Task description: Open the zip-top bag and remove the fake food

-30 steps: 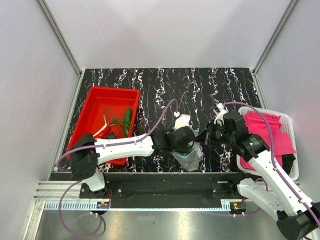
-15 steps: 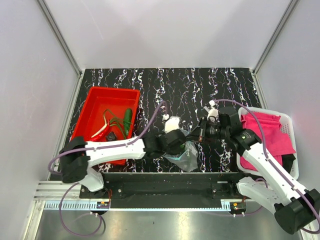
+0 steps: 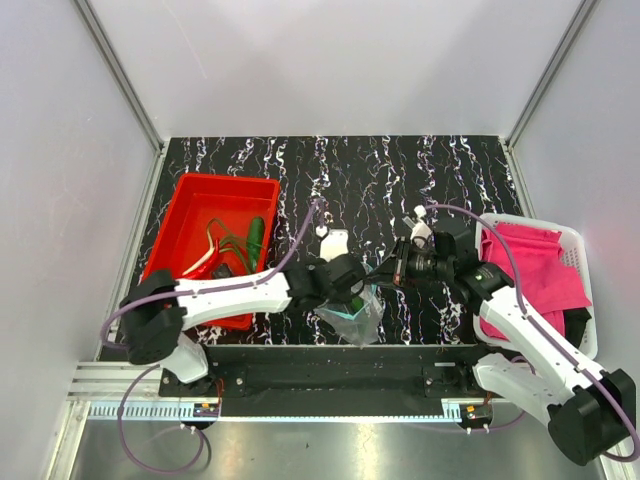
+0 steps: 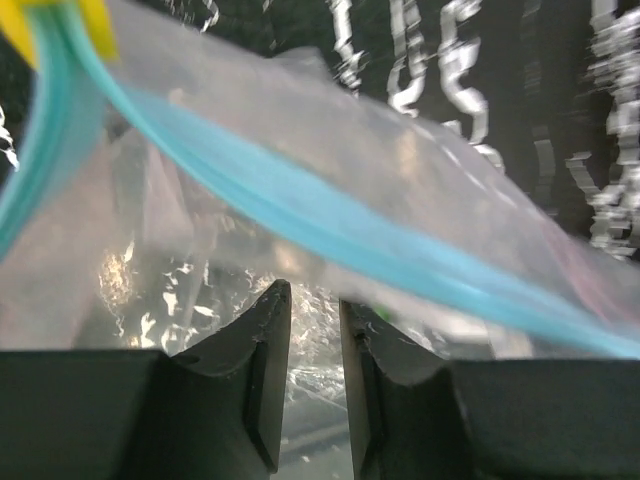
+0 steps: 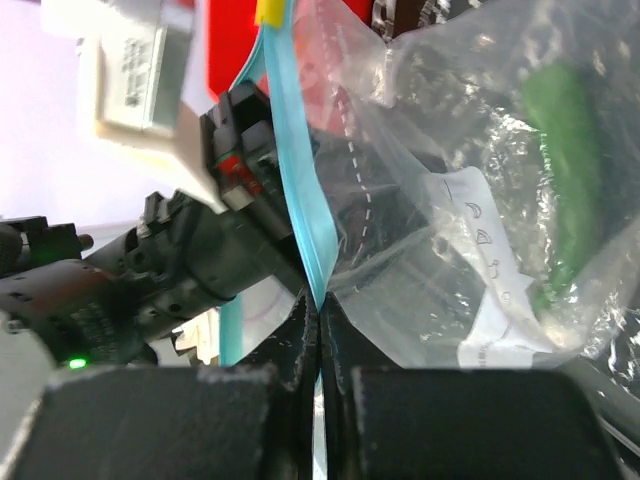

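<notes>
While the right gripper (image 5: 316,312) is pressed together on the teal zip strip (image 5: 292,190) of the zip-top bag (image 3: 352,312), which sits just right of the red tray (image 3: 190,200), the left gripper (image 4: 314,320) has its fingers slightly parted against the film; whether any plastic lies between them cannot be told. One green piece of fake food (image 5: 560,120) shows blurred through the crinkled film beside a white label (image 5: 492,335), and the rest of the bag's inside is unreadable. The red tray's near left corner is hidden under the left arm (image 3: 230,292).
</notes>
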`<state>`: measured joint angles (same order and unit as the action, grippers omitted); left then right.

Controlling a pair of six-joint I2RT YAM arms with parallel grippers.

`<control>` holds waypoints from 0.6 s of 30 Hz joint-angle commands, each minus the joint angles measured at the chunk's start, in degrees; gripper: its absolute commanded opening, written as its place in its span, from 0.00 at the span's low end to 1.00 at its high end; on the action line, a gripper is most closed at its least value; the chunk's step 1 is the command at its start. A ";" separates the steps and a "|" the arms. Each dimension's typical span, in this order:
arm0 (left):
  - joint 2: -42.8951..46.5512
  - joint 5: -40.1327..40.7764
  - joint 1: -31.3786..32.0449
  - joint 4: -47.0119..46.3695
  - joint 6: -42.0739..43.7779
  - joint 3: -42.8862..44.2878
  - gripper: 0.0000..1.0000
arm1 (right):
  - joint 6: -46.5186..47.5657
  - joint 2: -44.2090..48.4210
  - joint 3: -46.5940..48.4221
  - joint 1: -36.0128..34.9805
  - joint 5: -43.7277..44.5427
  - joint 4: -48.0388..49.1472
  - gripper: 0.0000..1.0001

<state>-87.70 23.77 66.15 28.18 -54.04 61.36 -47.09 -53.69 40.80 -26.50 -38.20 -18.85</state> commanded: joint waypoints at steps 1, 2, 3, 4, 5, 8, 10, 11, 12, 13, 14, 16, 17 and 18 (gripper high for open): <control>-4.93 0.14 -0.14 -2.43 -0.45 0.86 0.30 | -0.63 2.97 -2.56 -0.31 1.72 1.54 0.00; -5.54 -0.30 -0.14 -3.48 -0.54 1.04 0.30 | -0.46 3.24 -2.82 -0.22 1.89 1.28 0.00; -6.68 -0.56 -0.06 -4.18 -0.54 1.21 0.31 | -0.20 3.76 -3.18 -0.30 2.24 0.49 0.00; -7.04 -0.83 -0.06 -4.97 -0.63 1.21 0.32 | -0.11 3.86 -3.35 -0.22 2.51 0.05 0.00; -7.31 -1.53 -0.14 -6.37 -0.54 1.30 0.33 | 0.07 4.21 -3.62 -0.30 2.95 -1.00 0.00; -8.54 -1.80 -0.06 -8.23 -0.54 1.57 0.41 | 1.21 5.00 -3.36 -0.30 5.05 -4.16 0.00; -9.50 -2.49 -0.06 -9.54 -0.63 1.74 0.48 | 2.18 5.61 -3.09 -0.22 6.29 -5.49 0.00; -9.94 -2.76 -0.06 -9.90 -0.71 2.09 0.50 | 2.44 5.62 -3.00 -0.22 6.46 -6.10 0.00; -10.90 -2.94 -0.06 -10.25 -0.80 2.18 0.53 | 2.44 5.88 -3.00 -0.22 6.55 -6.20 0.00; -11.70 -3.20 -0.14 -10.52 -1.15 2.44 0.54 | 2.44 6.05 -3.00 -0.22 6.55 -6.37 0.00; -12.31 -3.20 -0.06 -10.61 -1.42 3.05 0.56 | 2.53 6.14 -2.83 -0.22 6.47 -6.37 0.00; -14.68 -3.55 -0.06 -10.61 -1.59 3.85 0.59 | 2.18 6.41 -2.65 -0.22 6.38 -6.46 0.00; -15.65 -3.73 -0.06 -10.61 -1.77 4.46 0.59 | 2.18 6.75 -2.48 -0.30 6.38 -6.55 0.00; -16.27 -3.82 -0.14 -10.61 -2.03 4.64 0.60 | 2.27 6.76 -2.39 -0.22 6.47 -6.72 0.00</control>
<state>-100.75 20.93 66.15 20.78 -54.65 63.00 -46.04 -48.27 37.26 -26.50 -32.40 -24.45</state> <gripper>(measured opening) 0.582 0.009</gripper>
